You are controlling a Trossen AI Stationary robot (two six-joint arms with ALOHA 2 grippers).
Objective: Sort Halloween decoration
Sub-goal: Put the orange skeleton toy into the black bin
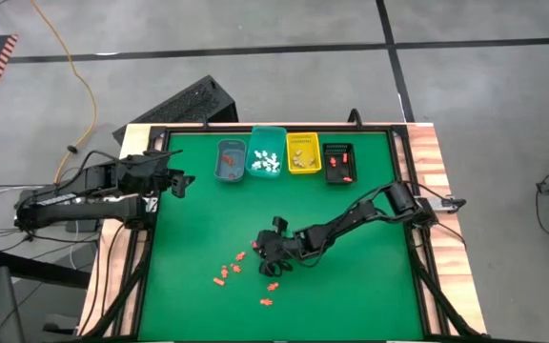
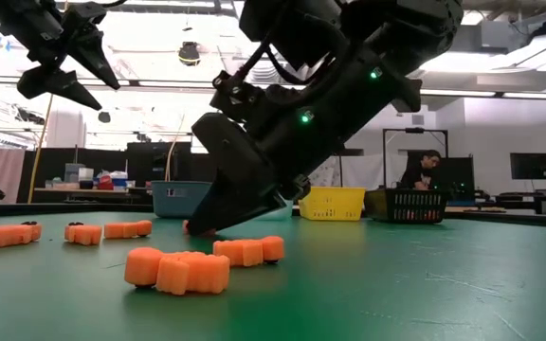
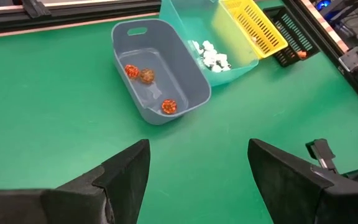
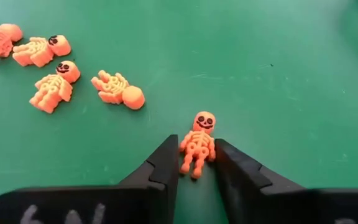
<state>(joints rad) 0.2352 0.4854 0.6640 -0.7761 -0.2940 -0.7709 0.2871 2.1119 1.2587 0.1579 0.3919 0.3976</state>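
Note:
Several orange skeleton figures lie flat on the green mat (image 1: 351,276), among them a cluster (image 4: 55,81) and more near the front (image 1: 232,271). One orange skeleton (image 4: 197,142) lies face up between the fingers of my right gripper (image 4: 196,163), which is low over the middle of the table (image 1: 267,262) and closing on it. My left gripper (image 3: 197,168) hangs open and high at the table's far left (image 1: 184,183), holding nothing. My right gripper has the skeleton's trunk and legs (image 4: 194,155) between its two fingertips, one on each side. The fingers (image 4: 166,162) slant down from the table's right, lying along the figure, whose head points away from them. The skeleton lies on the mat.
Four bins stand in a row at the far edge: a grey-blue one (image 3: 157,68) with a few orange-brown balls, a teal one (image 3: 185,18) with white pieces, a yellow one (image 1: 303,152) and a black one (image 1: 338,162). A raised frame (image 1: 403,191) borders the mat.

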